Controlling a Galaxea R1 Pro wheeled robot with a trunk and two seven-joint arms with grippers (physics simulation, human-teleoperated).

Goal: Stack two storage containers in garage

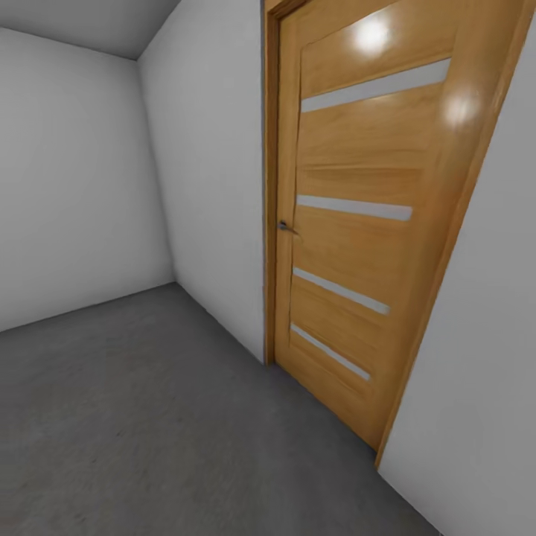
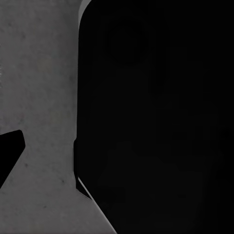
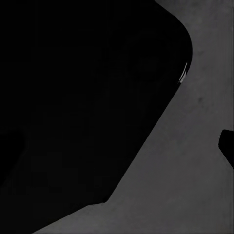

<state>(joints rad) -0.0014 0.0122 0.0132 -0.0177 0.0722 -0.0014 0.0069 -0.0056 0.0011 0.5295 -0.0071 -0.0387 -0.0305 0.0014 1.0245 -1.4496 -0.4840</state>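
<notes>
The head view looks into the garage (image 1: 89, 171), a bare room with pale grey walls (image 1: 205, 179) and a dark grey concrete floor (image 1: 149, 417). A wooden door (image 1: 357, 223) stands shut in the wall on the right side, set in a frame of the same honey colour. It has four pale frosted strips (image 1: 353, 207) going across it, one above the other, and a small dark handle (image 1: 285, 225) near its left edge. Two bright spots of light shine on the top part of the door. The walls meet in a corner far back on the left, and the grey floor runs up to the bottom of the door. The two wrist views look down at the same rough, speckled floor (it looks lighter grey from there). In the left wrist view a big black rounded shape (image 2: 156, 117) covers most of the picture, and a small black piece pokes in at one edge over the floor (image 2: 44, 97). In the right wrist view a big black shape (image 3: 83, 97) does the same, with a small black bit at the far edge over the floor (image 3: 185, 170). I cannot tell if either gripper is open or closed, or if it holds anything.
</notes>
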